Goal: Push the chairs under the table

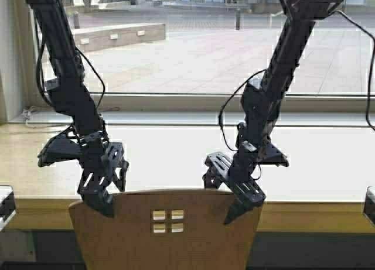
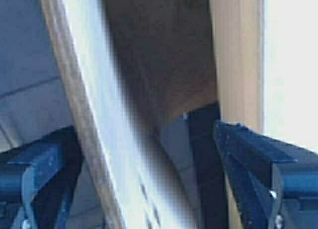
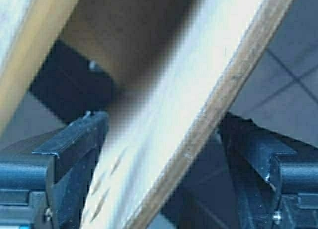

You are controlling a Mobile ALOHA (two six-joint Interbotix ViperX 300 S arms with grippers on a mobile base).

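The chair (image 1: pixel 167 229) stands at the near edge of the desk (image 1: pixel 176 159), its back just in front of the wooden edge. The left gripper (image 1: pixel 105 194) sits over the back's left top corner, jaws spread around it. The right gripper (image 1: pixel 234 197) sits over the right top corner, jaws spread around it too.

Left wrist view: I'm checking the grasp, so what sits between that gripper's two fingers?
The chair backrest's top edge runs between the left gripper fingers, with gaps either side; the left wrist view shows it.
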